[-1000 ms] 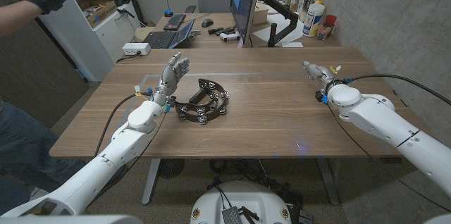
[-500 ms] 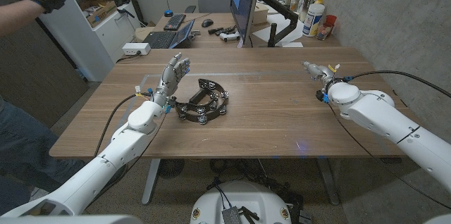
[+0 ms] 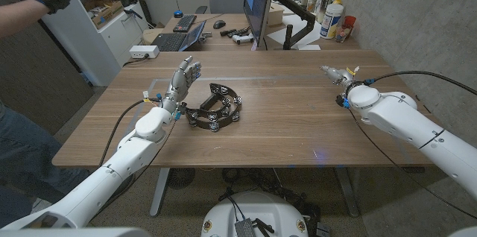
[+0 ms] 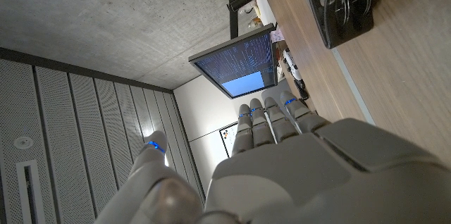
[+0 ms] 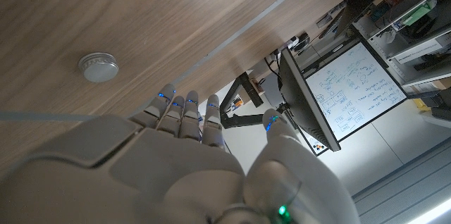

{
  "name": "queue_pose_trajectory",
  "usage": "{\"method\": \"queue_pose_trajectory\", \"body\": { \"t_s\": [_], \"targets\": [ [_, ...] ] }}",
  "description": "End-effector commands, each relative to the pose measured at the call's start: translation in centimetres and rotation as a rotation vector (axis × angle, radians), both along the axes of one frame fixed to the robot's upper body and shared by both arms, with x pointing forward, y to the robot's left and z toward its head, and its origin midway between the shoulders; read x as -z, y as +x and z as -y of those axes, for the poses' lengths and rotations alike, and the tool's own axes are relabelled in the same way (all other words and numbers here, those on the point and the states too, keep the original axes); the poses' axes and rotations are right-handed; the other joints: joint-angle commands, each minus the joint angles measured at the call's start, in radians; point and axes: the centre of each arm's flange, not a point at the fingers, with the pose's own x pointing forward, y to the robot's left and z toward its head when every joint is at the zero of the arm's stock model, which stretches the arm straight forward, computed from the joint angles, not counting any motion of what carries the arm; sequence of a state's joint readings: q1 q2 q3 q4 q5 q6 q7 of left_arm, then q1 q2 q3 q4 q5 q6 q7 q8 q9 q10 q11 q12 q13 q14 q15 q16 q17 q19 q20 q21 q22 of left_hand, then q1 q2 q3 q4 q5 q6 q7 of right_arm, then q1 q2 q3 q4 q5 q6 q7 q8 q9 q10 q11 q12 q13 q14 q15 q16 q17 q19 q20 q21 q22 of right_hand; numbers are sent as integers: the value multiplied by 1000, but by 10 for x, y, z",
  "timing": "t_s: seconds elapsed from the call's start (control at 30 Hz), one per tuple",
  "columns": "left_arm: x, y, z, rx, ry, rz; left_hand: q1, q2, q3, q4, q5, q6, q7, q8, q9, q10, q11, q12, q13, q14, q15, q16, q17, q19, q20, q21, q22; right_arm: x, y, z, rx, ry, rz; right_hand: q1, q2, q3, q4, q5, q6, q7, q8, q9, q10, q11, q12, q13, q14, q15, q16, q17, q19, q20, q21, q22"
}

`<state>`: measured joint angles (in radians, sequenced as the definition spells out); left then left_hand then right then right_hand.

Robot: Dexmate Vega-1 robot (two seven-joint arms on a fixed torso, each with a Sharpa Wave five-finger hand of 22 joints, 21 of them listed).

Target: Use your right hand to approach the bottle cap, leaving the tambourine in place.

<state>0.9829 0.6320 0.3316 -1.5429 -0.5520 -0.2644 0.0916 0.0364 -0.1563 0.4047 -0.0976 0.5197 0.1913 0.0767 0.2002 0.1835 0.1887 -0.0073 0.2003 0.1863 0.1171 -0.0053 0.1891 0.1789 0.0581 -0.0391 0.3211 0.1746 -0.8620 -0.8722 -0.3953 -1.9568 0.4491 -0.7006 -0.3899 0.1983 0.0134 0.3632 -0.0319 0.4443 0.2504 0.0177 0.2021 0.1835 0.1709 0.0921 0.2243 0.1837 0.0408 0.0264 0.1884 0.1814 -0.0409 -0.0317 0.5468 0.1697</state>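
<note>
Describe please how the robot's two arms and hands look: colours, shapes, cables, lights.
Both arms have smooth white rounded shells with black cables running along them. The left hand and the right hand are grey and five-fingered, with small blue fittings at the wrists. In the wrist views, small blue lights glow on the fingers, and a green light shows near the right thumb.

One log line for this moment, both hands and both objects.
right hand: open, short of small silver bottle cap | left hand: open, raised beside black tambourine | tambourine: on wooden table, untouched
</note>
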Motion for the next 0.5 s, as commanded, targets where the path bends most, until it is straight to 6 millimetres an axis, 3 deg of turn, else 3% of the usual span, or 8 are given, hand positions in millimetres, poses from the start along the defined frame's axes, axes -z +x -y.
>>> {"method": "queue_pose_trajectory", "body": {
  "t_s": [0.03, 0.5],
  "targets": [
    [-2, -3, -1, 0, -2, 13, 4, 3, -6, 0, 4, 12, 0, 3, 5, 9, 2, 3, 2, -1, 4, 4, 4, 2, -18, -2, 2, -3, 1, 2, 35, -39, -42, 12, 3, 2, -5, 11, 3, -6, 2, 5, -3, -8, 1, 6, -4, -2, -2, 3, -18, 28, -10, 5],
    [-5, -10, -3, 2, -6, 27, 5, 4, -11, -1, 7, 14, 0, 3, 5, 9, 3, 2, 2, 0, 5, 4, 4, 3, -18, -7, 3, -6, 1, 7, 74, -70, -83, 14, 4, 1, -8, 14, 3, -14, 0, 5, -5, -21, 0, 6, -9, -5, -2, 3, -25, 41, -19, 6]
  ]
}}
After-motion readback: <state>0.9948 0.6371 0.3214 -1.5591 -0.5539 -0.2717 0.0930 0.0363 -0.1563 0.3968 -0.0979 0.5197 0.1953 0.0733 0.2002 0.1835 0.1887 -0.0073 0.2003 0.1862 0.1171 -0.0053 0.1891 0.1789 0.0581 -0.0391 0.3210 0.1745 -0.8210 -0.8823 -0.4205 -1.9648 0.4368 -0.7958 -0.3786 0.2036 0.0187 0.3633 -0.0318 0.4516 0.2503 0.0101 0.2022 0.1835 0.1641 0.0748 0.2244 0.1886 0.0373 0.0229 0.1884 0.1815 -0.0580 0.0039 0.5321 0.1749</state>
